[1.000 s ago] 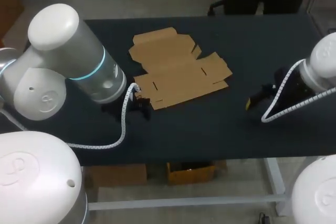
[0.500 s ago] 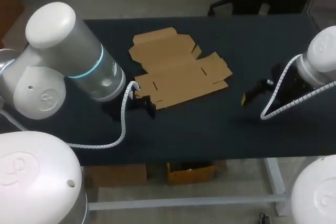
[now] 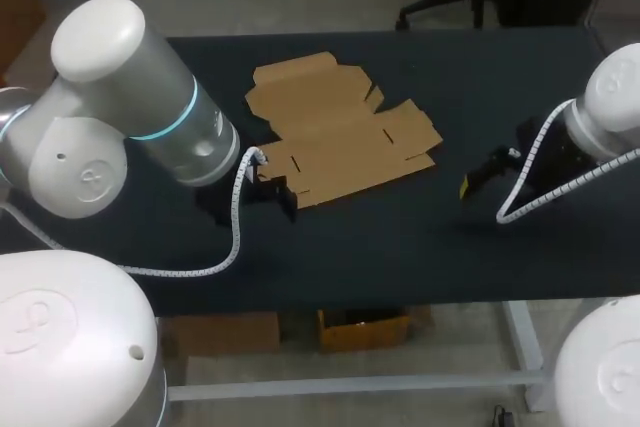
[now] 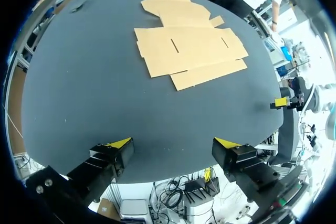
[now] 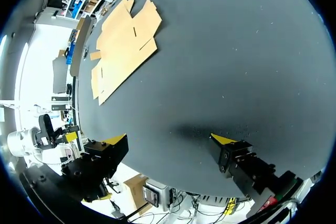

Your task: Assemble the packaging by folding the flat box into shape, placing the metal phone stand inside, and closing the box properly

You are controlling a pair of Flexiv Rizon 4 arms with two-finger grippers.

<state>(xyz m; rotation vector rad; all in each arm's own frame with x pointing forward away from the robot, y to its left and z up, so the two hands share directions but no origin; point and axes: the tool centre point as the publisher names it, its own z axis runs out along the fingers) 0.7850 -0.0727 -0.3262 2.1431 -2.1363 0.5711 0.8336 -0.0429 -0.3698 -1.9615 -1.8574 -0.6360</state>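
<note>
The flat brown cardboard box (image 3: 340, 132) lies unfolded on the black table, left of the middle. My left gripper (image 3: 272, 194) is at the box's near left corner, low over the table, open and empty. In the left wrist view the box (image 4: 189, 51) lies well ahead of the open gripper (image 4: 173, 142). My right gripper (image 3: 480, 175) is right of the box and apart from it, open and empty. In the right wrist view the box (image 5: 123, 45) lies far ahead of the gripper (image 5: 169, 139). The phone stand shows small and grey at the table's far left in the left wrist view.
The dark tabletop (image 3: 420, 237) is bare around the box, with its front edge close below both grippers. In the left wrist view my right gripper (image 4: 286, 100) shows at the table's far side edge.
Both grippers have opened wider. The left gripper and the right gripper have stayed nearly in place.
</note>
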